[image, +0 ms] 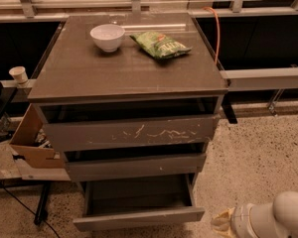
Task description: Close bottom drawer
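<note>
While the drawer cabinet fills the middle of the view, a small paper cup stands just off its left edge, level with its top. Lower down, an open cardboard box sits against the cabinet's left side. On the cabinet's brown surface, a white bowl stands upright toward the rear left. A green snack bag lies flat just to the right of the bowl, apart from it. Below the surface, the cabinet's tall top drawer front, marked with white scratches, juts out a little. The narrow middle drawer front under it, bearing a tiny white fleck, also sits slightly proud. The bottom drawer is at the cabinet's foot, pulled well out toward the camera. Its dark inside is exposed and its plain narrow front is the nearest part of the cabinet. An orange cable runs down behind the cabinet's right rear corner. The speckled floor spreads to the cabinet's right. There, low in the corner of the view, the white arm reaches in. Its end effector is beside the right end of the bottom drawer's front, near it but not touching. I cannot tell whether the end effector is released or clenched.
</note>
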